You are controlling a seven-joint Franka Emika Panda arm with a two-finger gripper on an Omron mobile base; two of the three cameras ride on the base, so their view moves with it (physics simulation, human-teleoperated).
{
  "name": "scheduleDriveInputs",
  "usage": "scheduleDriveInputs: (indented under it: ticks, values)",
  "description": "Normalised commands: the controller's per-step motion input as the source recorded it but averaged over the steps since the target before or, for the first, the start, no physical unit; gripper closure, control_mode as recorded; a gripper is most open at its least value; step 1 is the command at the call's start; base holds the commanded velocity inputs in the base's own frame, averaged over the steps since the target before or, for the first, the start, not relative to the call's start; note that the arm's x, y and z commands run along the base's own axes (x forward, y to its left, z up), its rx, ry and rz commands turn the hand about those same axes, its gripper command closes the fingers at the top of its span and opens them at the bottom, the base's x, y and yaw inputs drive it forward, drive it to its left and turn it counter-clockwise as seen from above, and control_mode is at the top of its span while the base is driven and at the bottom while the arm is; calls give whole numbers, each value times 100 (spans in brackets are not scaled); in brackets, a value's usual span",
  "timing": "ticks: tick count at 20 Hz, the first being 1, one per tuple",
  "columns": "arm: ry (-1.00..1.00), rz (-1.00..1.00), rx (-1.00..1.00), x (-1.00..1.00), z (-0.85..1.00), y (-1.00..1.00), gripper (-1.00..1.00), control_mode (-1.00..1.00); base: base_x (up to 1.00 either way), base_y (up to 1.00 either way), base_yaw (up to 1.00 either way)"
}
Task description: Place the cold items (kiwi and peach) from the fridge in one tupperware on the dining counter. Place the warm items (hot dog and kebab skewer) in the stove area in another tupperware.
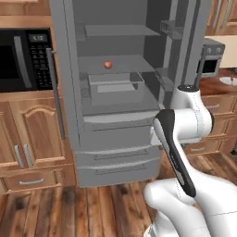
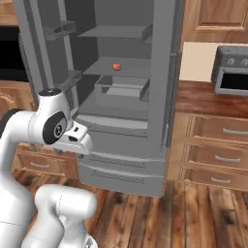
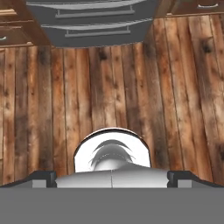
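Observation:
The fridge [image 1: 115,139] [image 2: 121,162] stands open in front of me, its grey shelves and drawers showing. A small orange-red peach [image 1: 108,64] [image 2: 116,67] sits alone on the middle shelf, above a grey bin [image 1: 115,85]. The kiwi, hot dog, kebab skewer, tupperware and dining counter are out of view. My gripper [image 3: 112,178] is open with nothing in it. It points down at the wooden floor in front of the fridge's bottom drawers, far below the peach. Its fingertips [image 3: 41,177] stand wide apart in the hand view.
A black microwave [image 1: 23,60] sits in wooden cabinets left of the fridge. To the right, a wood countertop [image 2: 208,99] over drawers carries a grey appliance [image 2: 232,72]. The fridge's long bar handle [image 1: 55,92] hangs at the left. Plank floor [image 3: 112,78] lies below.

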Motion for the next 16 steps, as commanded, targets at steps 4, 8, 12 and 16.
scheduleDriveInputs:
  ticks: [4, 8, 12, 16]
  values:
    - [0, 0, 0, 0, 0, 0, -100, 100, 100, -5, 13]
    - [0, 0, 0, 0, 0, 0, -100, 100, 85, -30, 16]
    - [0, 0, 0, 0, 0, 0, -100, 100, 49, -2, 2]
    - [0, 0, 0, 0, 0, 0, -100, 100, 53, -5, 0]
